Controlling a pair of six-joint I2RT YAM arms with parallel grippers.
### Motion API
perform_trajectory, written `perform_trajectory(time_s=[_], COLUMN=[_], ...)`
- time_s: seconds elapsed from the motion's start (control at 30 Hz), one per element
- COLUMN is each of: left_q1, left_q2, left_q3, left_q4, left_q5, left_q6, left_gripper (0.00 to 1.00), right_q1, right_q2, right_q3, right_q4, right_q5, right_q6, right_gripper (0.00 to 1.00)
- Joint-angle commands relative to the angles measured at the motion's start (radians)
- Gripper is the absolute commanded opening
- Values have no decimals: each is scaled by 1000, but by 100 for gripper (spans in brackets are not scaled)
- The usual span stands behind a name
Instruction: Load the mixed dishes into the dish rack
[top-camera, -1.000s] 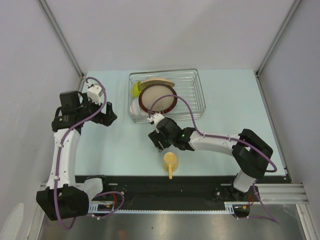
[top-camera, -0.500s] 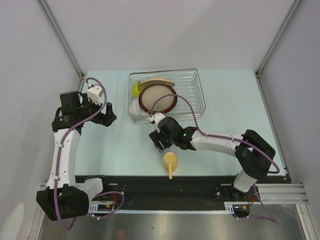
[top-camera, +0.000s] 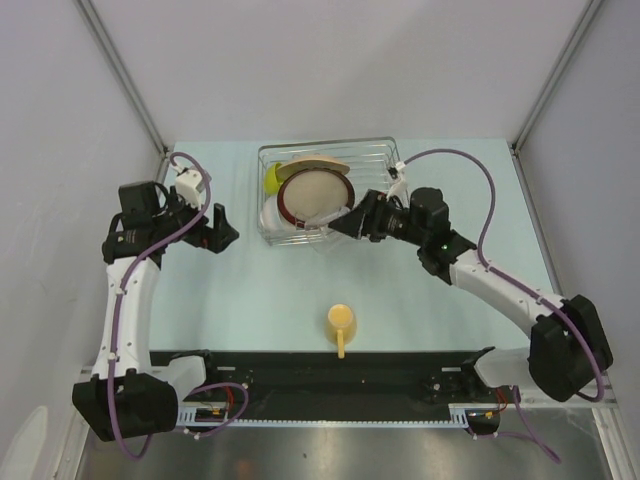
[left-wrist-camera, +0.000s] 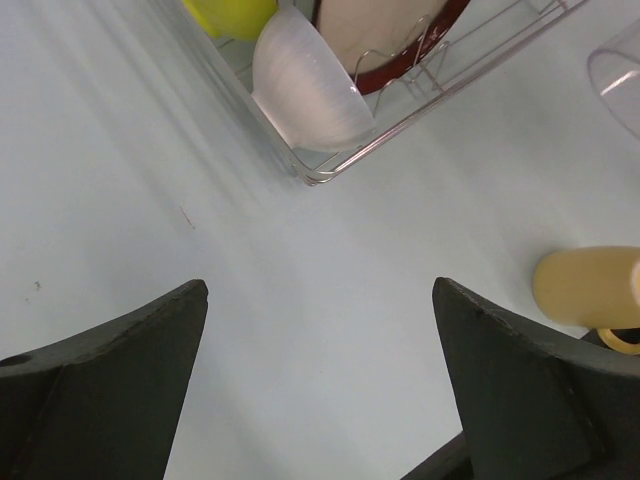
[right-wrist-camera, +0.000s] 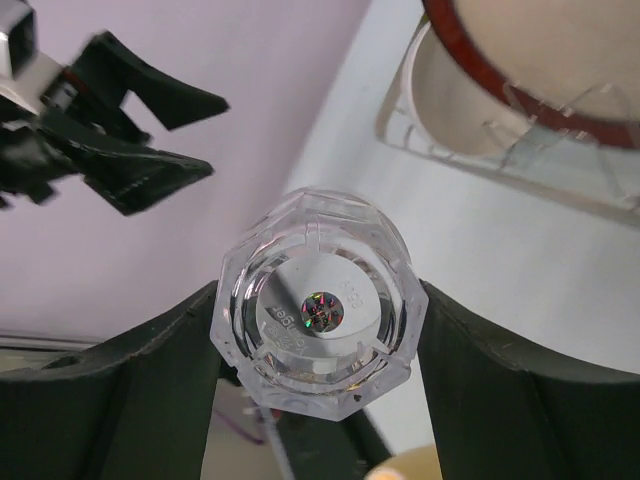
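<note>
The clear faceted drinking glass (right-wrist-camera: 315, 315) was clamped between the two dark fingers of the right gripper (top-camera: 347, 222), its octagonal base turned toward the wrist camera. It was held just off the near long side of the rectangular silver wire dish rack (top-camera: 395, 205). Small moulded marks ringed an iridescent spot at the centre of the base, too fine to read.

Inside the rack, the large tan plate with a red-brown rim (top-camera: 316, 197) leaned against the upright prongs left of the rack's middle. The small white bowl (left-wrist-camera: 305, 95) lay tipped on its side in the rack's near left corner, touching the wire. The small lime-green bowl (top-camera: 272, 178) sat at the rack's left end, farther back than the white bowl.

The yellow handled mug (top-camera: 341, 322) stood on the pale blue-green table (top-camera: 250, 290), well apart from the rack's near side, with its handle pointing away from the rack.

The left gripper (top-camera: 222, 228) hung off the rack's left end, clear of it, its jaws spread wide with nothing between them.
</note>
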Motion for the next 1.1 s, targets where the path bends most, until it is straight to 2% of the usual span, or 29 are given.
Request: perform_trajectory(time_s=[0.0,0.17,0.23,0.33,0.4,0.6,0.73,0.83,0.9,0.97,1.0,1.03,1.07], left_q1=[11,10,10,10,10,10,10,10,11,10,10,10,10], left_q2=[-8,-8,-8,-9,-9,-12,-12,-14,-14,-17,-15,-14,-11], left_q3=[47,42,41,36,32,21,16,18,16,12,10,9,6], left_q4=[-5,-13,-14,-11,-10,-10,-7,-4,-7,-8,-10,-13,-14], left_q5=[98,133,147,146,142,126,119,115,107,90,84,78,73], left_q6=[-21,-18,-21,-22,-19,-7,-7,-5,-2,7,11,21,21], left_gripper=[100,100,100,100,99,99,99,99,99,99,99,99,99], right_q1=[-68,-120,-129,-140,-154,-290,-325,-333,-379,-428,-477,-503,-522], right_q2=[76,162,208,265,279,262,337,358,334,291,229,201,175], right_q3=[-136,-220,-220,-229,-228,-220,-209,-203,-191,-133,-93,-49,96], right_q4=[498,876,934,1133,1187,1178,1327,1331,1312,1139,1041,777,604], right_q5=[-271,-307,-321,-328,-327,-353,-365,-368,-382,-426,-439,-469,-478], right_q6=[490,796,853,963,1006,1072,1252,1276,1229,1148,1005,911,802], right_gripper=[5,0,0,0,0,0,0,0,0,0,0,0,0])
